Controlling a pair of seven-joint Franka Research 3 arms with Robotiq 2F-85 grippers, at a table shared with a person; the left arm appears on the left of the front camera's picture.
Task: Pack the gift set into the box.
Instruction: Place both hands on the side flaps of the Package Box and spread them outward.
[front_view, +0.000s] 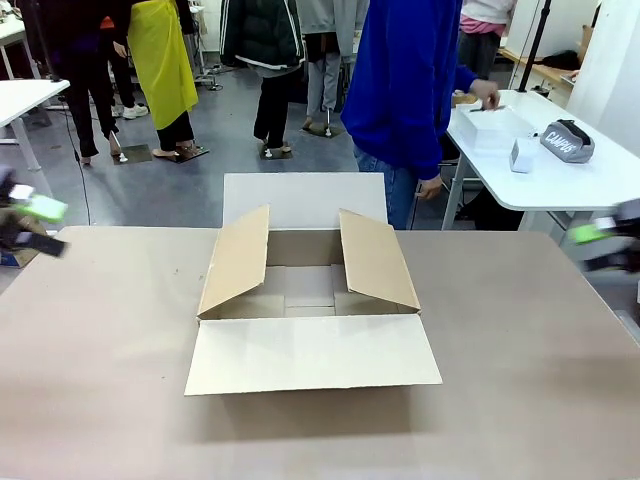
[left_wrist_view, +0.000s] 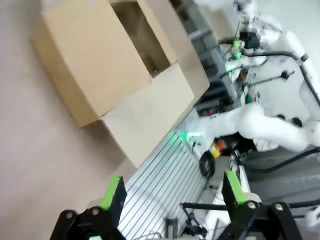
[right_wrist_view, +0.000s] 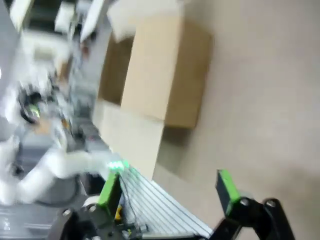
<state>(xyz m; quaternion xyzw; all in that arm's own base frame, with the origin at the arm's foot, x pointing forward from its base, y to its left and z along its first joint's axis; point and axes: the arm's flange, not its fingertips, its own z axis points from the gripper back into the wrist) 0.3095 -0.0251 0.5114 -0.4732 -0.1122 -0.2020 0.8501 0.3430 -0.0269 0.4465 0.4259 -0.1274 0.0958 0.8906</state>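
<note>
Standing in the middle of the brown table (front_view: 100, 380), the box (front_view: 310, 362) is open with all four flaps spread. The near flap lies flat toward the robot, the far flap is folded back toward the person, and the left and right flaps lean up and inward. Its inside shows bare cardboard. The gift set (front_view: 490, 128) lies outside it, a pale flat package on the white side table (front_view: 600, 185) beyond the far right corner, well apart from the box. The person (front_view: 405, 70), in a blue top, stands at the far side turned toward that table, with one hand (front_view: 487, 95) at the package's far edge and the other hand (front_view: 432, 187) hanging low. A grey pouch (front_view: 567, 140) and a small white item (front_view: 522, 154) lie near the package's right end. The left gripper (left_wrist_view: 172, 192) is at the table's left edge, blurred in the front view. Its wrist view shows the green-padded fingers (left_wrist_view: 112, 192) spread wide with nothing between them. The right gripper (right_wrist_view: 169, 192) is at the right edge, likewise blurred, its fingers (right_wrist_view: 227, 189) also wide apart and gripping nothing. Both grippers are well apart from the box.
</note>
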